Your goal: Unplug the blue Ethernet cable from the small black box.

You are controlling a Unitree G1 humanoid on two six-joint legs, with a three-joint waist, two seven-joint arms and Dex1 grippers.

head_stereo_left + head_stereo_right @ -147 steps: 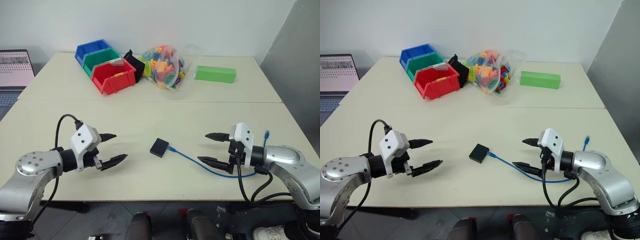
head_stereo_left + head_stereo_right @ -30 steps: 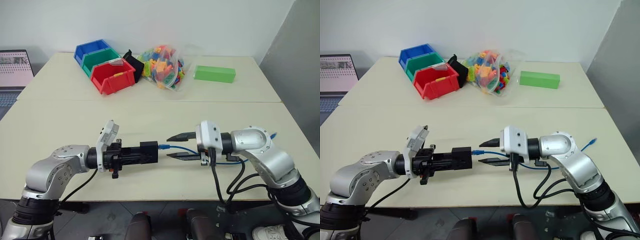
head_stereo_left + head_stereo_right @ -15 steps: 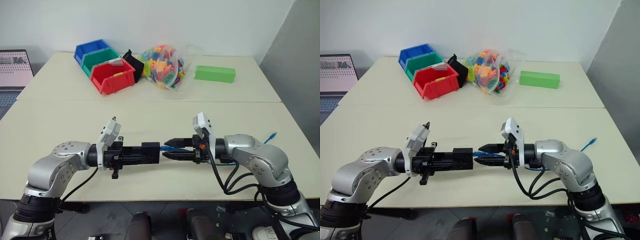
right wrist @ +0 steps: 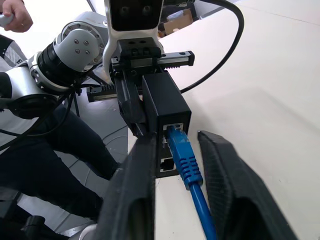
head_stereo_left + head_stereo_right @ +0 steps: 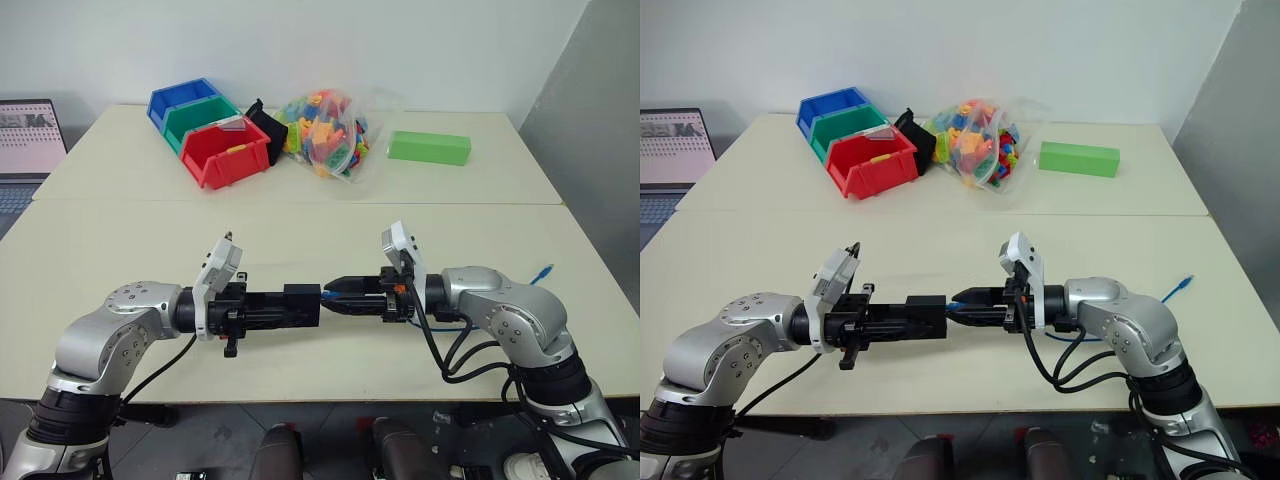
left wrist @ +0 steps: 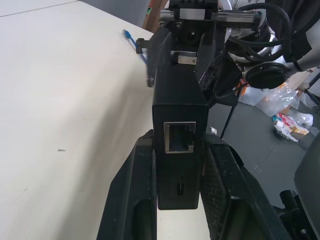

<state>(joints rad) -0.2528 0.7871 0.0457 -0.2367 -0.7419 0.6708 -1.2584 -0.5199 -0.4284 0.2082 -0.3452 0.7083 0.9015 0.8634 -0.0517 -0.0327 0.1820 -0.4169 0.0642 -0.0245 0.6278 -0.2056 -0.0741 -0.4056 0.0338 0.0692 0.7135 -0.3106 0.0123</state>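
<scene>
The small black box is held off the table, my left gripper shut on its two sides. In the left wrist view the box stands between the fingers, an empty port facing the camera. The blue Ethernet cable is plugged into the box's opposite side. My right gripper points at the box from the right. Its fingers are still partly open either side of the blue plug right at the port. The cable's free end lies near the table's right edge.
At the back of the table stand red, green and blue bins, a black object, a bag of coloured bricks and a green block. A laptop sits far left. A person's hand shows.
My right gripper rolled, came in to the box's plug side, and its fingers narrowed around the blue plug. The left gripper held still with the box, which it had earlier lifted from the table.
</scene>
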